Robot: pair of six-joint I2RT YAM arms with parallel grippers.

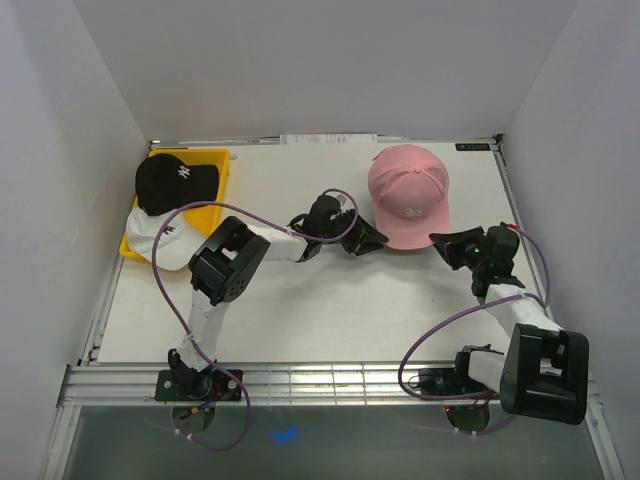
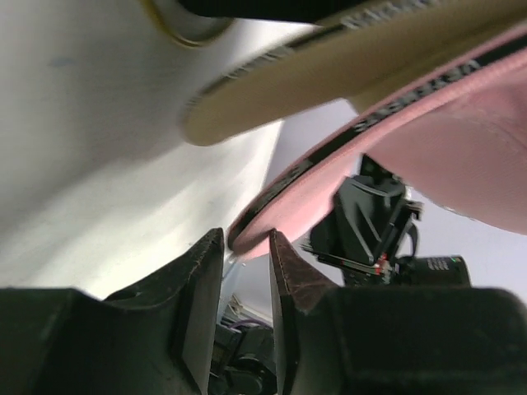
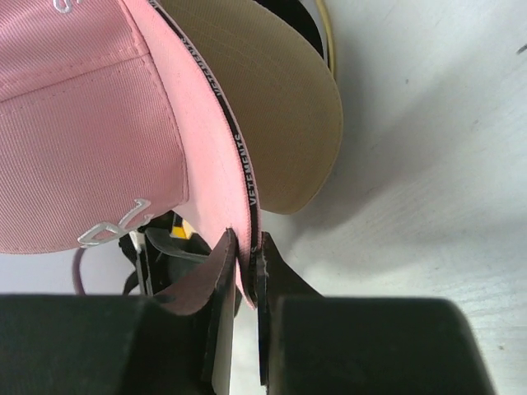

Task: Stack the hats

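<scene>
The pink hat [image 1: 408, 195] sits at the table's back right, over the tan hat, whose brim shows beneath it in the right wrist view [image 3: 284, 123] and the left wrist view [image 2: 272, 103]. My right gripper [image 1: 441, 241] is shut on the pink brim's edge [image 3: 239, 206]. My left gripper [image 1: 368, 239] is at the brim's other side, its jaws apart, with the pink brim's edge [image 2: 280, 210] just at the fingertips [image 2: 210, 247]. The black hat [image 1: 175, 182] lies on the yellow tray [image 1: 215, 195] at the left. The white hat [image 1: 165, 240] lies just in front of it.
White walls close in the table on three sides. A gold ring of the wire stand [image 2: 185, 25] shows under the stacked hats. Purple cables loop from both arms over the table's front half.
</scene>
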